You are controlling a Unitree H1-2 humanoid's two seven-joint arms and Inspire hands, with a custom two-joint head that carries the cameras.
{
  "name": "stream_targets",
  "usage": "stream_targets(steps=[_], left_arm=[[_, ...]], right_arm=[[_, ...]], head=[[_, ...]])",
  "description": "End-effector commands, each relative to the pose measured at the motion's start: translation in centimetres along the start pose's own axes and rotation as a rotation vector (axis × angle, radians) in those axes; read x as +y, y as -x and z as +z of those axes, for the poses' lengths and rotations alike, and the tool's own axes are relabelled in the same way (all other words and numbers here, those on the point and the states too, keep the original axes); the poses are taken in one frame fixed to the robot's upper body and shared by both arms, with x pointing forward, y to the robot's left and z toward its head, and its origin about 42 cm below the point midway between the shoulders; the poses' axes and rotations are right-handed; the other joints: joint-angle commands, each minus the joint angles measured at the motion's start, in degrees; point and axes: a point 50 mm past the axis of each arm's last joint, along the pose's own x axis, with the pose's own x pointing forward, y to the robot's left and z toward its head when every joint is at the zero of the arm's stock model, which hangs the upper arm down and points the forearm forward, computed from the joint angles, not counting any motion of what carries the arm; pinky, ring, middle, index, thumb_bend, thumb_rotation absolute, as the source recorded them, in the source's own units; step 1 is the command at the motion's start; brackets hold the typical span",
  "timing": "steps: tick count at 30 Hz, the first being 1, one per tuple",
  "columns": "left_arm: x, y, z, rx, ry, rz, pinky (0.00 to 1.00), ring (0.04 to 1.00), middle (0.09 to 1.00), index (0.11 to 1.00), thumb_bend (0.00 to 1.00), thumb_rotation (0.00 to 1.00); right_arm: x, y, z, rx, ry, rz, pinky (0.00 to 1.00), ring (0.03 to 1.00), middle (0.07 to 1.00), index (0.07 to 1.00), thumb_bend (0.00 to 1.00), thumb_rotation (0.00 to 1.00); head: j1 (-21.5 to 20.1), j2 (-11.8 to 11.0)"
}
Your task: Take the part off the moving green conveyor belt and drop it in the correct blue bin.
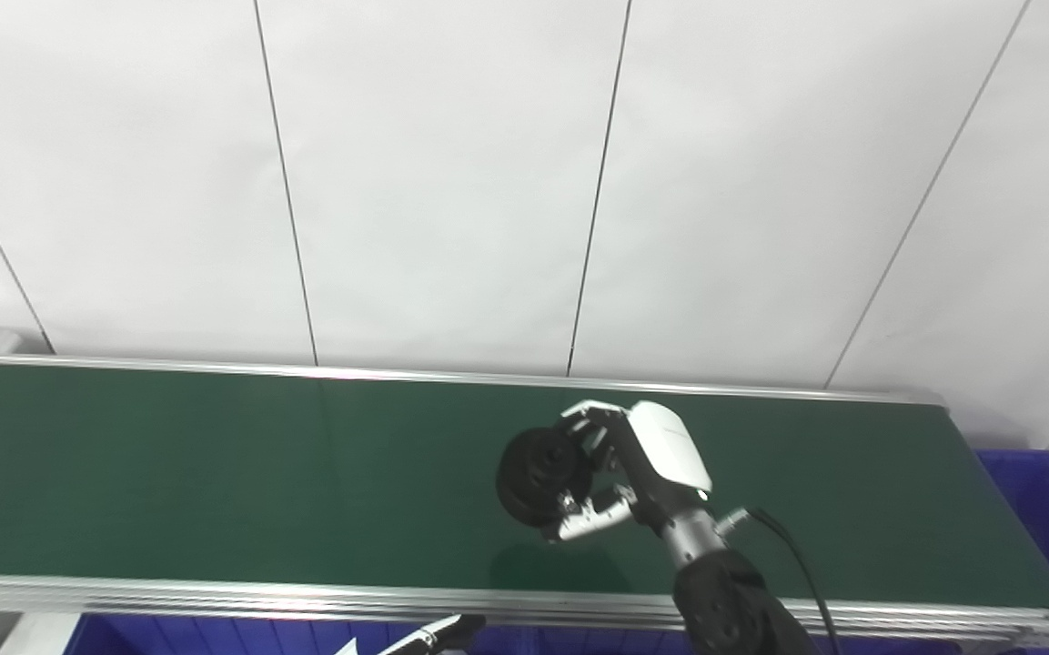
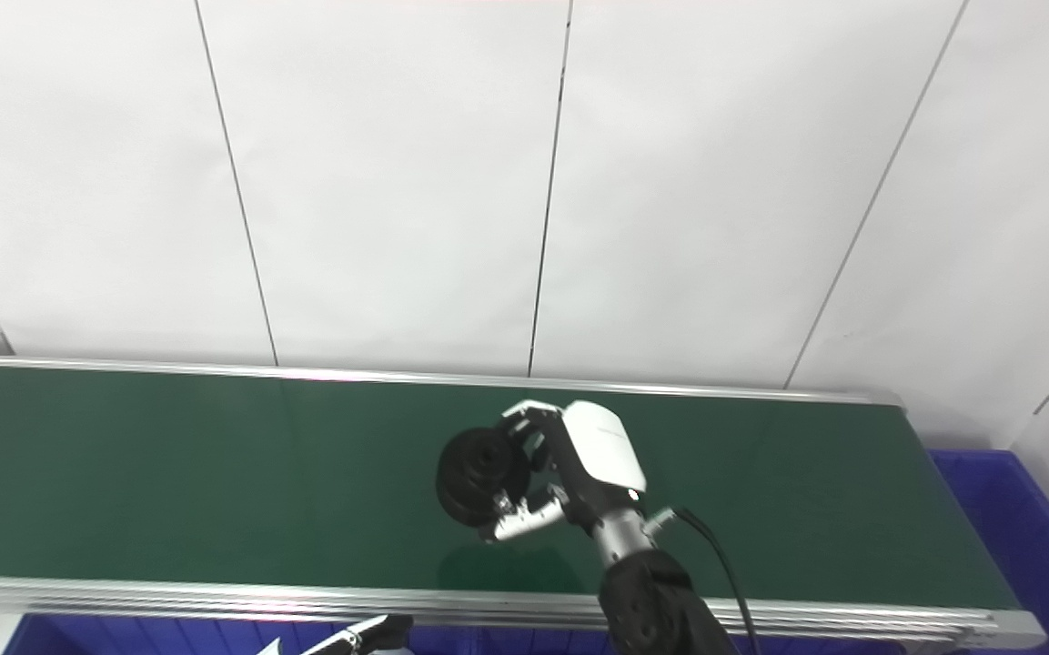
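Note:
My right hand (image 1: 633, 468) is shut on a black round part (image 1: 538, 475), a disc with a raised hub, held tilted just above the green conveyor belt (image 1: 215, 473); a faint shadow lies on the belt below it. The same hand (image 2: 569, 468) and part (image 2: 479, 475) show in the right eye view. Only the fingertips of my left hand (image 1: 438, 634) peek in at the bottom edge below the belt's front rail; whether it is open or shut does not show.
A blue bin (image 1: 1047, 518) stands past the belt's right end. Another blue bin (image 1: 215, 635) lies below the front rail along the bottom edge. Aluminium rails (image 1: 306, 600) border the belt. A white panelled wall rises behind.

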Motion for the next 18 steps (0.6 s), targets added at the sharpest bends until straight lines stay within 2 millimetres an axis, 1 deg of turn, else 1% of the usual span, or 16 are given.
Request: stream_targets(steps=[1, 3, 6, 10, 11, 14, 18], left_arm=[[0.8, -0.7, 0.8, -0.064, -0.011, 0.006, 0.87, 0.930, 0.957, 0.931, 0.47, 0.58], [0.9, -0.7, 0.9, -0.068, -0.011, 0.001, 0.87, 0.932, 0.959, 0.934, 0.46, 0.58], [1.0, -0.8, 0.9, -0.072, -0.007, -0.001, 0.87, 0.932, 0.959, 0.936, 0.46, 0.58], [1.2, -0.8, 1.0, -0.079, -0.003, -0.004, 0.88, 0.938, 0.961, 0.940, 0.46, 0.58], [1.2, -0.7, 1.0, -0.081, -0.004, -0.004, 0.88, 0.939, 0.962, 0.941, 0.46, 0.59], [1.4, -0.7, 1.1, -0.086, -0.001, -0.004, 0.89, 0.944, 0.969, 0.946, 0.45, 0.60], [1.6, -0.7, 1.3, -0.100, 0.007, -0.004, 0.89, 0.944, 0.972, 0.949, 0.43, 0.59]], right_arm=[[-2.4, 0.3, 0.9, -0.011, 0.005, -0.060, 0.37, 0.424, 0.529, 0.488, 0.51, 0.00], [-2.9, 1.3, 0.9, 0.003, 0.007, -0.068, 0.37, 0.421, 0.525, 0.492, 0.52, 0.00], [-4.1, 3.6, 0.9, 0.021, -0.015, -0.095, 0.36, 0.413, 0.499, 0.512, 0.52, 0.00], [-5.4, 6.7, 0.8, 0.056, -0.023, -0.114, 0.36, 0.411, 0.491, 0.519, 0.52, 0.00], [-5.6, 7.3, 0.7, 0.059, -0.026, -0.120, 0.35, 0.405, 0.487, 0.523, 0.52, 0.00], [-5.8, 9.4, 0.4, 0.092, -0.033, -0.133, 0.34, 0.405, 0.490, 0.522, 0.52, 0.00], [-5.2, 12.7, 0.1, 0.131, -0.058, -0.136, 0.33, 0.405, 0.494, 0.519, 0.52, 0.00]], head=[[-0.20, 0.11], [-0.44, 0.29], [-0.90, 0.77], [-1.60, 1.50], [-1.81, 1.75], [-2.39, 2.32], [-2.71, 2.93]])
